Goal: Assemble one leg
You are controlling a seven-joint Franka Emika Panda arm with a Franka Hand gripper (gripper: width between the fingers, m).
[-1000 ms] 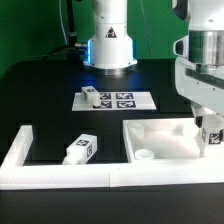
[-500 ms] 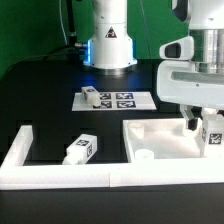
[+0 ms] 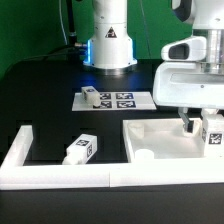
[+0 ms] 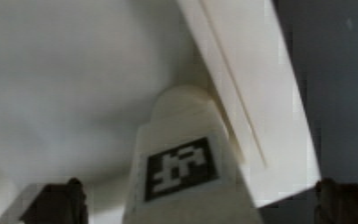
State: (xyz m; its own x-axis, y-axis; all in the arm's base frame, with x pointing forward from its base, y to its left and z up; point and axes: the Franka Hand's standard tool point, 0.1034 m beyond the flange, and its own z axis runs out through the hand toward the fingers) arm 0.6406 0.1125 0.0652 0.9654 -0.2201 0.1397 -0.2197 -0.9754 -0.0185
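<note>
The hand (image 3: 201,128) stands open astride the stubby white tagged leg (image 3: 212,133); a crooked, unseated leg could topple.

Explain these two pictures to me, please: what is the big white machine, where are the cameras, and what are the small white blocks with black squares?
The white machine is a robot arm; its base stands at the back of the black table. Its two-finger gripper hangs at the exterior view's right, over the large flat white square panel with a raised rim. One picture comes from a camera off the arm, the other from a camera on its wrist, looking down between the fingers. The small stubby white blocks with black-and-white square tags are furniture legs. One leg stands upright between the fingers; whether they actually squeeze it, I cannot tell. A second leg lies loose on the table, and a third block rests on the thin flat marker board.
</note>
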